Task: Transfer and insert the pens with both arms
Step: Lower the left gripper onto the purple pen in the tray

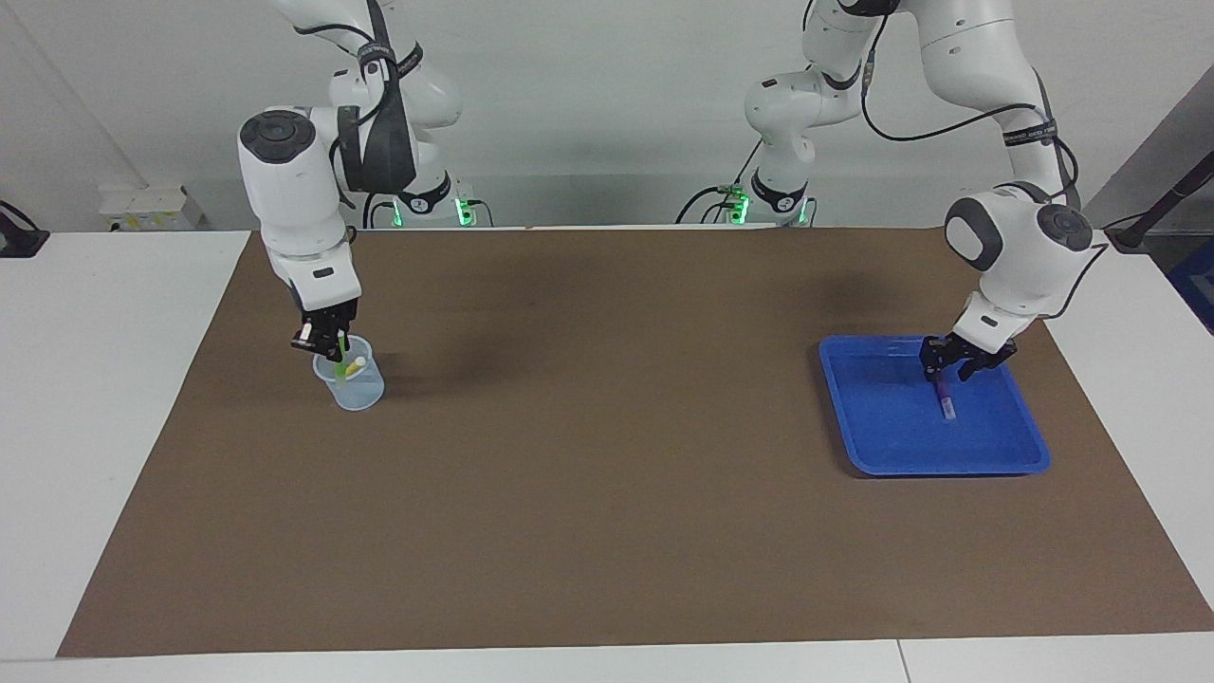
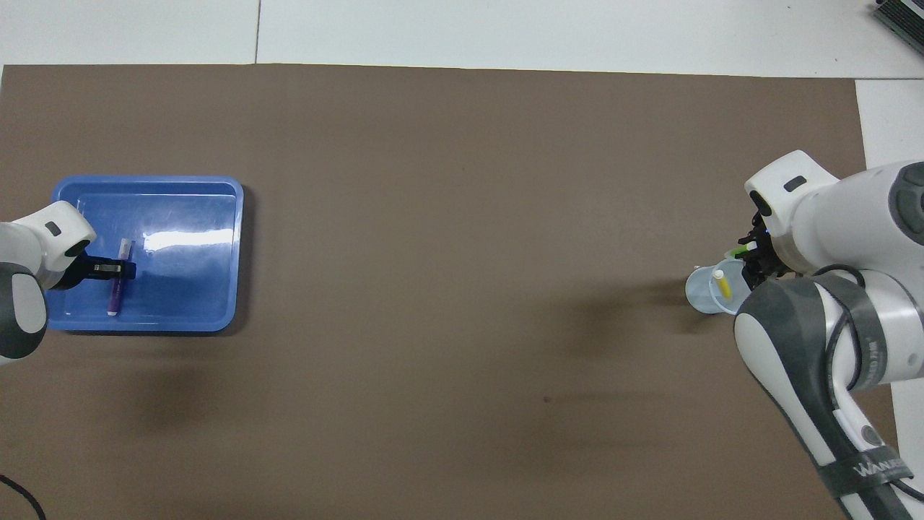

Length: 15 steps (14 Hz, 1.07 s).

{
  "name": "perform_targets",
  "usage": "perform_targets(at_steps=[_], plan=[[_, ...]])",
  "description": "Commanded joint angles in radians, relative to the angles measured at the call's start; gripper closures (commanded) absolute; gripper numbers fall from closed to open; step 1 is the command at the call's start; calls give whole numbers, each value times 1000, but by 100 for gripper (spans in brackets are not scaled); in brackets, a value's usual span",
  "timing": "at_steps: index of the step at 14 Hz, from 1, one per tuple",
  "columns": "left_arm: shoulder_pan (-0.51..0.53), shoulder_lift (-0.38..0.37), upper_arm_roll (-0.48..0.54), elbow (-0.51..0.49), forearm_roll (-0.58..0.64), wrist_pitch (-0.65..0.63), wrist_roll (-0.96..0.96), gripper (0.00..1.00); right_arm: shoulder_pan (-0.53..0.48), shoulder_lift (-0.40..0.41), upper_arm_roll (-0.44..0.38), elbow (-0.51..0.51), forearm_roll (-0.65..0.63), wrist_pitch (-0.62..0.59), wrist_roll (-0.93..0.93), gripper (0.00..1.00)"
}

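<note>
Black right claw [image 1: 327, 339] points straight down over clear cup [image 1: 358, 387], clenched on green pen [image 1: 340, 366]; yellow pen [image 1: 355, 364] leans inside. Left claw [image 1: 954, 363] angled down into blue tray [image 1: 948, 460], over purple pen [image 1: 945, 398]; grip unclear.

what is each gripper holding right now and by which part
The right gripper is shut on the green pen by its upper end, over the cup. The left gripper is down at the purple pen; a hold cannot be told.

Only partly legible white lettering shows, on a dark band [image 2: 866, 466] around the right arm.
</note>
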Motion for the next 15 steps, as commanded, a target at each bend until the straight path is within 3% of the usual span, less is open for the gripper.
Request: perform_targets(at_steps=[1, 3, 5, 6, 12, 13, 15], plan=[[16, 38, -7, 16, 17, 36, 16, 42, -8, -21, 7, -15, -23, -34, 42, 100], [15, 41, -8, 16, 17, 36, 16, 47, -11, -26, 7, -32, -19, -35, 55, 100], [13, 42, -9, 16, 17, 36, 16, 71, -16, -24, 7, -56, -12, -23, 75, 100], [12, 42, -9, 16, 17, 33, 17, 99, -17, -23, 7, -69, -12, -15, 96, 100], [7, 42, -9, 17, 17, 18, 19, 100, -46, -6, 7, -112, -12, 78, 101, 100], [4, 41, -9, 22, 15, 3, 13, 100, -48, -7, 7, -116, -11, 81, 101, 95], [1, 41, -9, 94, 8, -110, 7, 100, -48, -7, 7, -118, -11, 81, 104, 62]])
